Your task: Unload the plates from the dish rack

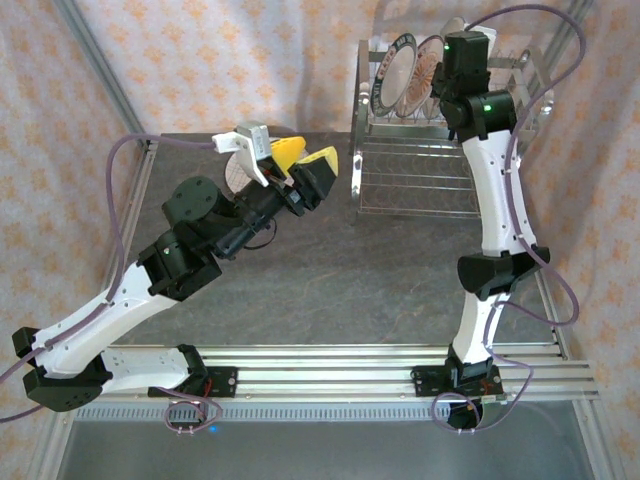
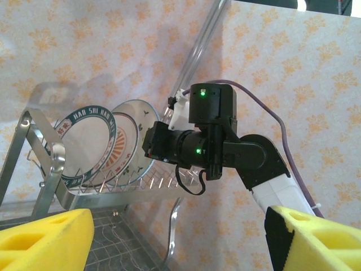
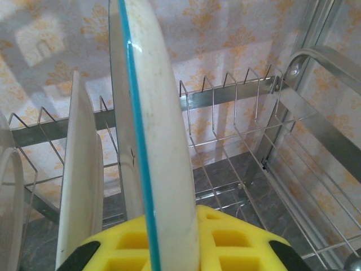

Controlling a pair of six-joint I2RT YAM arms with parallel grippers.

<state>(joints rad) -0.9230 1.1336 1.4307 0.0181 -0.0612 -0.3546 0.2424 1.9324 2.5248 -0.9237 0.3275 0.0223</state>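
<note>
Overhead view of a dark grey table [image 1: 300, 290] in front of a pale orange-patterned backdrop [image 1: 220, 60]. Chrome wire dish rack [image 1: 415, 170] at the far right of the table, with plates standing upright on edge in its upper slots.

Right arm [image 1: 490, 190] stretched away to the far side, wrist directly above the rack's top tier. From the right wrist camera: right gripper [image 3: 169, 243] clenched on a teal-rimmed plate [image 3: 163, 141], yellow foam pads [image 3: 231, 237] pressed against both faces at the plate's near edge. Plate upright, lower part down among the slot wires [image 3: 237, 96]. To its left, a white plate [image 3: 84, 180] in a neighbouring slot, close beside but not touching, and the rim of one more plate [image 3: 8, 197] at the picture's left edge.

Left arm bent over the middle left of the table, well apart from the rack. Left gripper [image 1: 308, 158] released, yellow fingers [image 2: 45, 240] spread wide with nothing between them, aimed at the rack. Small pale round plate [image 1: 236, 178] just left of that gripper, partly covered by the wrist.

From the left wrist camera: green-rimmed plate [image 2: 84, 144] with lettering round its border at the rack's left end, and a red-patterned plate [image 2: 127, 141] leaning just behind it, with the right arm's black wrist immediately to their right.
</note>
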